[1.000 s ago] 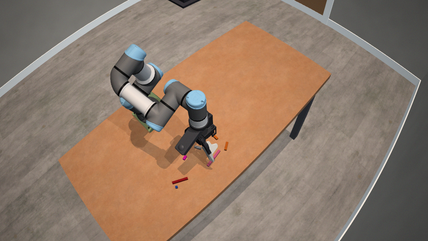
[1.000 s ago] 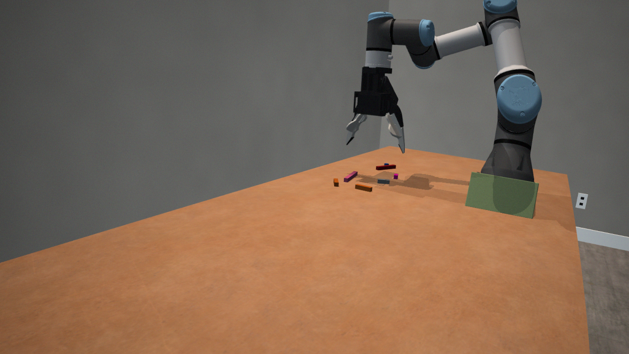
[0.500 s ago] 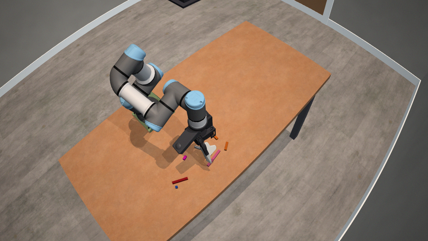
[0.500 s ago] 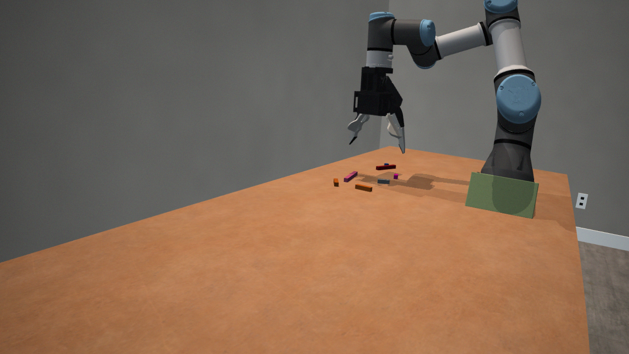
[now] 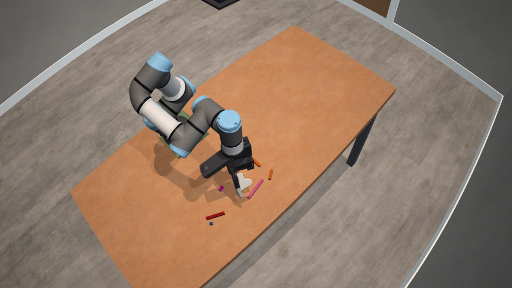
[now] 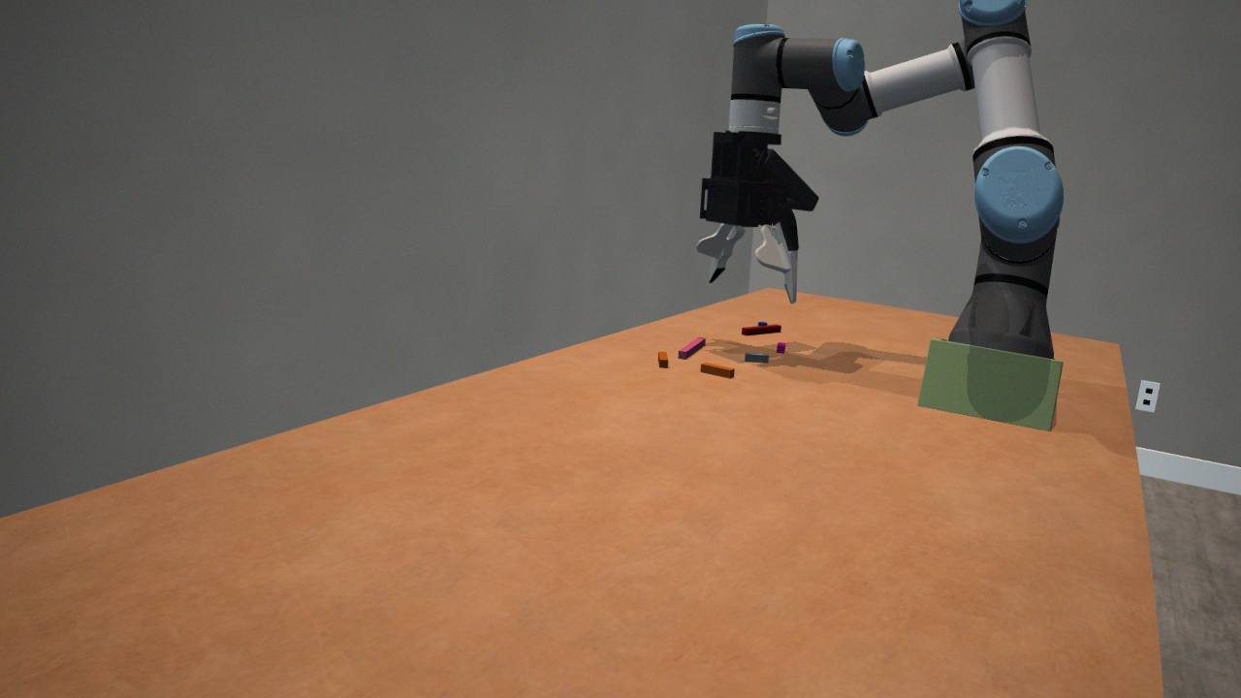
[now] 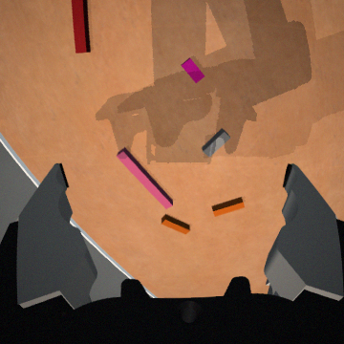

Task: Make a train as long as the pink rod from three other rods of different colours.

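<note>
The pink rod point(image 5: 255, 188) lies flat near the table's front edge; it also shows in the wrist view point(image 7: 144, 178) and in the exterior view point(image 6: 691, 347). Two orange rods point(image 7: 175, 224) point(image 7: 227, 206) lie near its end, apart from each other. A grey rod point(image 7: 215, 141) and a magenta rod point(image 7: 192, 70) lie farther in, in the arm's shadow. A red rod point(image 5: 215, 215) and a small blue rod point(image 5: 211, 223) lie to the left. My gripper point(image 6: 751, 265) is open and empty, high above the rods. No rods touch end to end.
The arm's green base plate point(image 6: 989, 382) stands at the table's back edge. The table's front edge point(image 7: 76, 225) runs close to the pink rod, with the floor beyond it.
</note>
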Robot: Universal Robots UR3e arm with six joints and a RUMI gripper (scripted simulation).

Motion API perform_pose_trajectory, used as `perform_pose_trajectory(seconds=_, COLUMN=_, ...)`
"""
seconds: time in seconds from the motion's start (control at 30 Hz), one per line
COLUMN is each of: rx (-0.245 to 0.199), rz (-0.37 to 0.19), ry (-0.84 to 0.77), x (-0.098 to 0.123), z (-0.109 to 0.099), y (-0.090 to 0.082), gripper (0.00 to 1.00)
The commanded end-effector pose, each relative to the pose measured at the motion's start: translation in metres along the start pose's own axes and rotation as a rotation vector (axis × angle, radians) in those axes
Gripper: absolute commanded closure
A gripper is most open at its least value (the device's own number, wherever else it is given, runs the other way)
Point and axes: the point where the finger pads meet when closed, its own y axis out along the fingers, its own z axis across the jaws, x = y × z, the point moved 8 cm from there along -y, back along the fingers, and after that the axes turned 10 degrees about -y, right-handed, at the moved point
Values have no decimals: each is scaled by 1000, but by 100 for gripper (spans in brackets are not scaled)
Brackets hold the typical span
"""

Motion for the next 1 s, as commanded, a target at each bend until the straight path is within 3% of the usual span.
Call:
perform_pose_trajectory(seconds=0.0, rx=-3, rz=1, ry=131, x=-4, z=2, y=-1, gripper=0)
perform_pose_trajectory(seconds=0.33, rx=-2, rz=0, ry=537, x=-15, z=9, y=-2, gripper=0)
perform_pose_trajectory(seconds=0.4, rx=-2, rz=0, ry=537, x=-15, z=9, y=-2, gripper=0)
perform_pose_trajectory(seconds=0.9, rx=-2, rz=-1, ry=1168, x=-27, z=19, y=-4, gripper=0)
perform_pose_trajectory(seconds=0.97, rx=-2, rz=-1, ry=1168, x=-27, z=19, y=-4, gripper=0)
